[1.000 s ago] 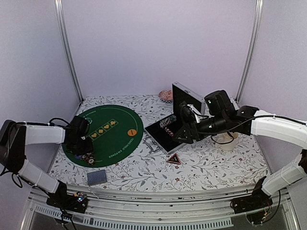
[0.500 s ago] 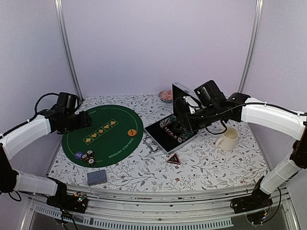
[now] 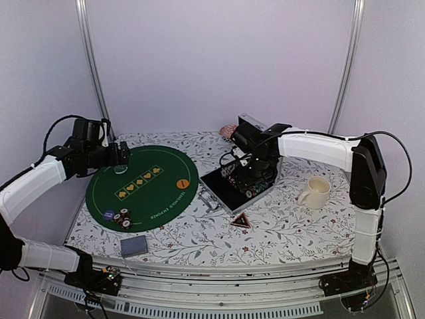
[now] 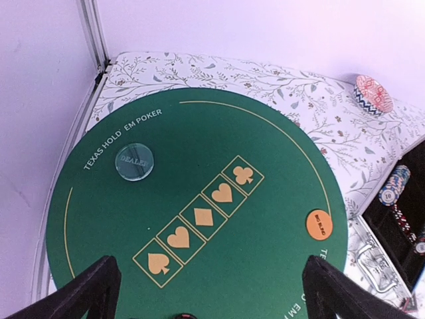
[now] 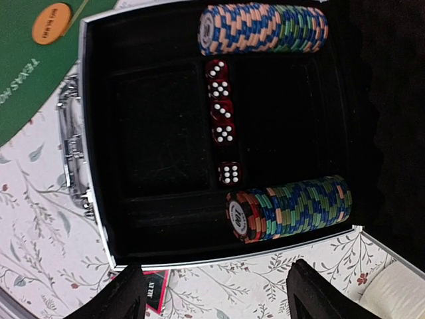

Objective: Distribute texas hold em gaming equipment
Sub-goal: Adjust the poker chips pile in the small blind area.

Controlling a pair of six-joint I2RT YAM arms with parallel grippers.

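Three striped poker chips [image 3: 118,217] lie at the near edge of the round green mat [image 3: 159,199]. An orange button [image 3: 180,183] [image 4: 319,224] sits at the mat's right side, and a clear dealer disc [image 4: 135,161] at its left. A grey-blue deck of cards [image 3: 133,246] lies near the table's front. My left gripper [image 3: 122,157] [image 4: 209,296] hangs open and empty above the back left of the mat. Over the open case [image 3: 219,189], my right gripper [image 3: 247,174] [image 5: 222,296] is open and empty. Below it are two rows of chips [image 5: 292,214] [image 5: 265,30] and several red dice [image 5: 221,100].
A cream mug [image 3: 315,193] stands right of the case, whose lid [image 3: 255,129] is upright at the back. A red triangular piece [image 3: 241,221] lies in front of the case. A patterned bowl [image 4: 372,95] sits at the back.
My left gripper rose from the chips at the mat's near edge, moved to the back left and opened. The right arm came down lower over the case and opened slightly wider.
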